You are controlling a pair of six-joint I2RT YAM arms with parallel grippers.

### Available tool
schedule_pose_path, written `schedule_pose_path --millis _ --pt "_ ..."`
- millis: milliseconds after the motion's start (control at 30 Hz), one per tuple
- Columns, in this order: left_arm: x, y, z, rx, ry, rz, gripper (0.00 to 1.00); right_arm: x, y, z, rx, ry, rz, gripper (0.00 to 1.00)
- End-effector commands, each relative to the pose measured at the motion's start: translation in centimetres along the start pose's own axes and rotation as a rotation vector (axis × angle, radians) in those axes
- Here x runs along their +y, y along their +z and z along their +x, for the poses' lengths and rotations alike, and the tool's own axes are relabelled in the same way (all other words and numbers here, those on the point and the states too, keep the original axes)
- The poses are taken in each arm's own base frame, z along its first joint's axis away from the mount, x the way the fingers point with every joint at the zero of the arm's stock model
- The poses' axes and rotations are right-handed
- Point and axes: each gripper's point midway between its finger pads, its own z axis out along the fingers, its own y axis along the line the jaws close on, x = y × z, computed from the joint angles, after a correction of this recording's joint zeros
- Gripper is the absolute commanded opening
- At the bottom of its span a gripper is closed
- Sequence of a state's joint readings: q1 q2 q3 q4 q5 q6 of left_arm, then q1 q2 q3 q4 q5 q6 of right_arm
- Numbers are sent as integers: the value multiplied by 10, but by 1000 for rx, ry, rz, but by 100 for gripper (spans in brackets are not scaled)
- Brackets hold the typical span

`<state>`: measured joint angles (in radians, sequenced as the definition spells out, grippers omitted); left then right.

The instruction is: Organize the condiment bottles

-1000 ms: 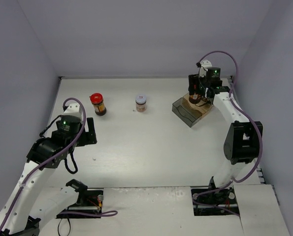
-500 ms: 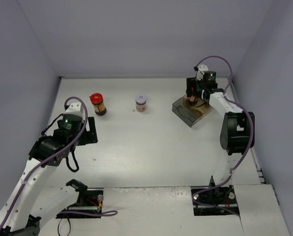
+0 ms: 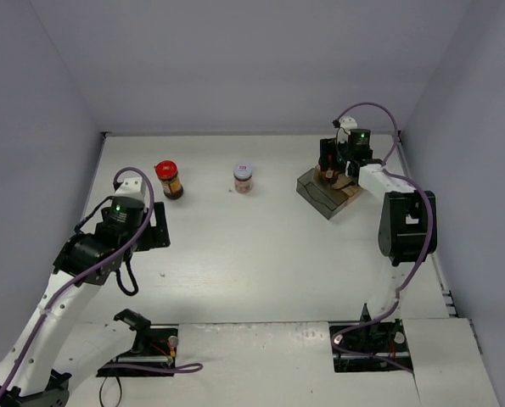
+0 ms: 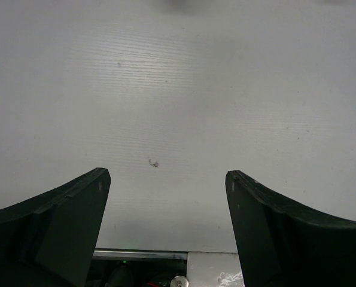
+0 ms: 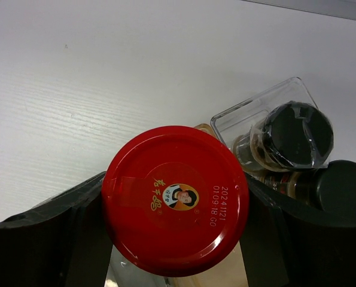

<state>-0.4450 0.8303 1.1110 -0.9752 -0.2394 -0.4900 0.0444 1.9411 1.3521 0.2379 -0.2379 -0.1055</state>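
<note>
Jar (image 5: 175, 200) in right hand (image 5: 175, 239) has shifted slightly at tray (image 3: 316, 192).

Red-lid jar (image 3: 169, 179), white-lid jar (image 3: 243, 178) upright, 2nd red-lid jar (image 5: 175, 200) beside black-cap bottles (image 5: 297, 136)

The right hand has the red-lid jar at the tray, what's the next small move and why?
Probably ease the red-lidded jar down and open the right hand: it grips the jar beside the black-capped bottles in the clear tray.

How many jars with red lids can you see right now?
2. One red-lidded jar stands at the far left of the table; the second jar is between the fingers of the right gripper, at the tray.
</note>
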Motion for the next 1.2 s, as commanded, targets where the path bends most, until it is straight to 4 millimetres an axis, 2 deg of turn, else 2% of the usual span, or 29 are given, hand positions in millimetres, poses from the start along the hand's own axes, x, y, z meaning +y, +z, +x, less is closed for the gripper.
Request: schedule_pose_path --millis 0,133,300,500,600,633,667,733,767,800,833,867,900,933,967,1000,1033,1067,1100,1133,1167 --pt "-5 1 -13 -53 -35 10 79 -3 -19 -70 -226 -33 2 66" --pt "-5 1 -13 -56 -35 13 79 -1 -30 -77 -233 -36 0 80" --pt "-4 4 -11 -59 -38 11 78 7 -66 -107 -290 -51 -7 99" --pt "-9 11 -15 -67 -40 17 78 18 -117 -141 -342 -50 -7 100" --pt "-16 21 -25 -102 -9 33 79 32 -152 -157 -383 -23 -21 100" --pt "-19 24 -30 -113 -2 38 78 36 -151 -155 -372 -15 -27 100" --pt "-20 27 -40 -148 1 27 79 46 -163 -160 -391 -16 -44 100" --pt "-19 39 -50 -164 13 -12 78 59 -180 -162 -399 -10 -76 100" --pt "-20 43 -64 -205 18 -27 79 65 -182 -157 -391 -9 -87 100" --pt "-19 54 -68 -201 20 -47 79 77 -185 -153 -381 -13 -113 100" --pt "-21 60 -81 -241 8 -44 78 83 -197 -155 -397 -15 -125 100" --pt "-23 74 -82 -226 4 -45 78 89 -197 -145 -378 -13 -139 100" --pt "-13 83 -89 -231 -25 -71 78 98 -202 -141 -375 -18 -156 100" --pt "-13 89 -101 -268 -50 -66 78 103 -215 -143 -399 -25 -176 100" --pt "-11 104 -102 -256 -45 -87 78 107 -215 -132 -379 17 -193 100" --pt "-7 112 -106 -262 -42 -105 78 110 -219 -129 -380 28 -208 100" --pt "-9 118 -117 -298 -41 -106 79 113 -231 -130 -397 33 -224 100" --pt "-9 134 -116 -280 -18 -120 79 115 -235 -127 -397 45 -234 100" --pt "-10 139 -122 -287 -19 -119 79 116 -235 -118 -381 52 -241 100" --pt "-11 145 -131 -312 -16 -115 79 119 -244 -119 -394 52 -253 100" --pt "-11 160 -129 -293 -6 -123 79 120 -247 -116 -394 54 -258 100"
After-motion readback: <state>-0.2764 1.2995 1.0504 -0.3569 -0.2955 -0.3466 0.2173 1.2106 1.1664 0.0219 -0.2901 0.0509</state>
